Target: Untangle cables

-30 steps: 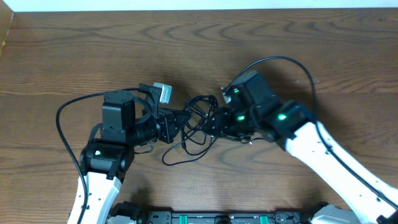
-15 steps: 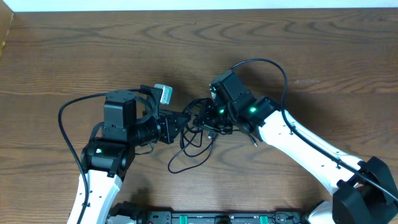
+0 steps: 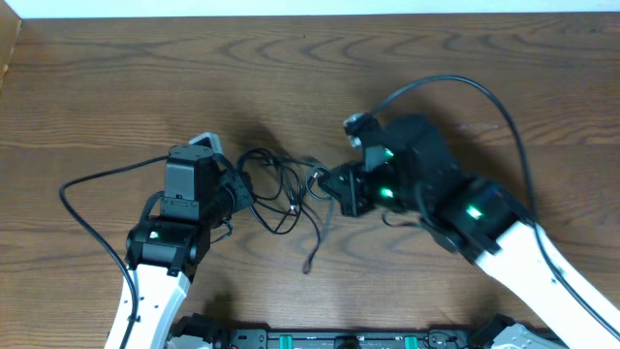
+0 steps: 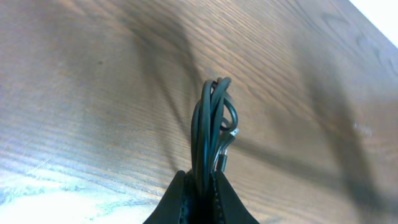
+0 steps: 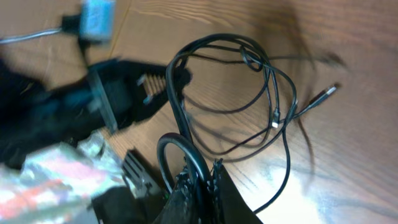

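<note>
The black cables (image 3: pixel 281 184) hang in a loose tangle above the wooden tabletop (image 3: pixel 116 78), in the middle of the overhead view and slightly below centre, strung between the two arms. The left fingers (image 3: pixel 242 189) reach in from the left side of the frame and the right fingers (image 3: pixel 327 184) from the right, each meeting one end of the tangle. From the tangle, a single strand trails down toward the bottom of the frame and ends in the air above bare wood.

In the left wrist view the left fingers (image 4: pixel 208 186) sit at the bottom centre, pressed together and pinching several strands of the cables (image 4: pixel 208 118). The strands rise straight up as a tight bundle of narrow loops, lifted off the tabletop (image 4: pixel 74 93), which shows their shadow behind them.

In the right wrist view the right fingers (image 5: pixel 202 180) are at the bottom centre, pinched onto one curved loop of the cables (image 5: pixel 249 99). Beyond them the strands fan out in several overlapping loops across the middle of the frame. A small plug (image 5: pixel 324 93) on one end hangs above the wood at the right. At the upper left the left fingers (image 5: pixel 165 84) grip the far side of the same loops.
</note>
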